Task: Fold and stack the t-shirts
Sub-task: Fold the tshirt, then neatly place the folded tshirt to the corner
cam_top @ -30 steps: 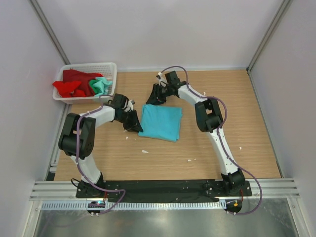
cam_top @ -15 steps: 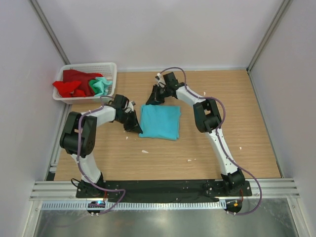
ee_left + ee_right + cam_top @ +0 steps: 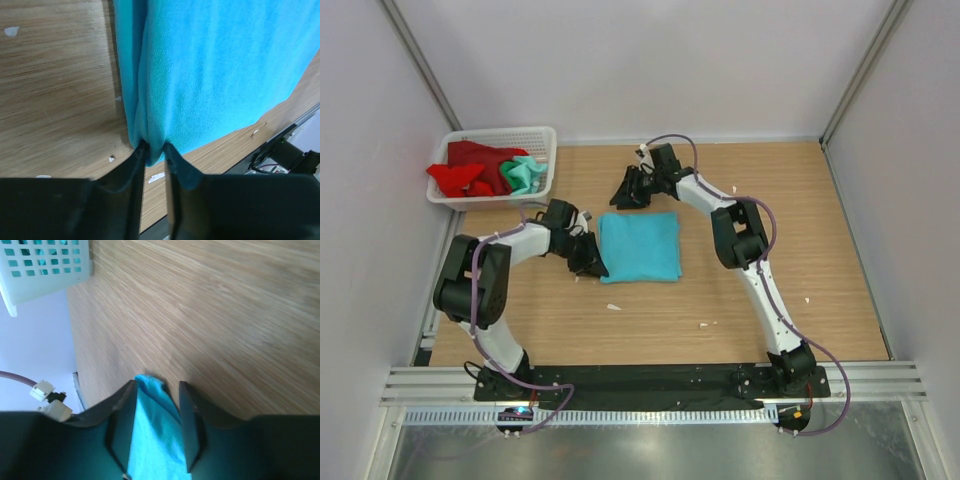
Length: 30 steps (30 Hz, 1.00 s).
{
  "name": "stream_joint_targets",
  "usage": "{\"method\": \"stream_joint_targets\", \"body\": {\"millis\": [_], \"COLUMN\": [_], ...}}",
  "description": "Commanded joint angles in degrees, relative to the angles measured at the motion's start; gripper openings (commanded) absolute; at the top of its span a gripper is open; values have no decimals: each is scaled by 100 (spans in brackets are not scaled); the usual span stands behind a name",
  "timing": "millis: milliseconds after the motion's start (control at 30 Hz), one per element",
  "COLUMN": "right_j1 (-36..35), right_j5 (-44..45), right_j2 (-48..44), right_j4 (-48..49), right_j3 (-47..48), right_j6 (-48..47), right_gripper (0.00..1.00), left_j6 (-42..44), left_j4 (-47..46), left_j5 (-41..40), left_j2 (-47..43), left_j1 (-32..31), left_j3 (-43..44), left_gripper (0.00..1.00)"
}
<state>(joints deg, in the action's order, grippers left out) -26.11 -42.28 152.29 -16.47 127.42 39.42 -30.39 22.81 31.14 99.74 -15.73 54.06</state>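
- Pulled leftward and squared up since a second ago, the folded turquoise t-shirt (image 3: 639,247) lies mid-table.
- Left gripper (image 3: 155,150) pinches its near-left corner.
- Right gripper (image 3: 156,386) straddles the far edge, open, not clamping it.
- Red t-shirt (image 3: 468,168) and mint t-shirt (image 3: 526,173) sit in the white basket (image 3: 542,137), far left.

A wooden table (image 3: 800,200) sits enclosed by plain white walls (image 3: 650,60) (metal rail (image 3: 650,385) along its near edge).

text: none legible | labels: none | brands: none | numbers: none | signs: none
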Motion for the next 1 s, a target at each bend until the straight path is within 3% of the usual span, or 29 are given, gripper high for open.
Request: {"method": "stream_joint_targets", "body": {"millis": [0,67,100,267,367,733,967], "right_j1": [97,158,237,545,800,1073,1073], "right_j5": [202,351,465,1307,1652,1310,1179], "right_j2": [-585,-779,-1041,-1780,-2246,-3108,-3170], "right_j4": [-91,-277,-495,-1322,-1797,-1254,-858], "right_j3": [205,91,21,-400,-882,-3185,-3899], "right_j6": [-144,-311,-382,-987,-1260,-1779,-1912], "right_gripper": [48,54,63,84,91,87,86], "left_j6": [16,51,94,244,271,139,209], "left_j4": [153,329,408,1032,1234,1480,1683], "left_j5": [121,68,33,-195,-345,-284,-240], "left_j2": [-385,-604,-675,-1184,-1597,-2801,-3154], "left_j1": [-1,8,-1,8,8,96,149], "left_j3": [69,262,332,842,904,298,140], "left_gripper": [30,34,36,38,39,40,40]}}
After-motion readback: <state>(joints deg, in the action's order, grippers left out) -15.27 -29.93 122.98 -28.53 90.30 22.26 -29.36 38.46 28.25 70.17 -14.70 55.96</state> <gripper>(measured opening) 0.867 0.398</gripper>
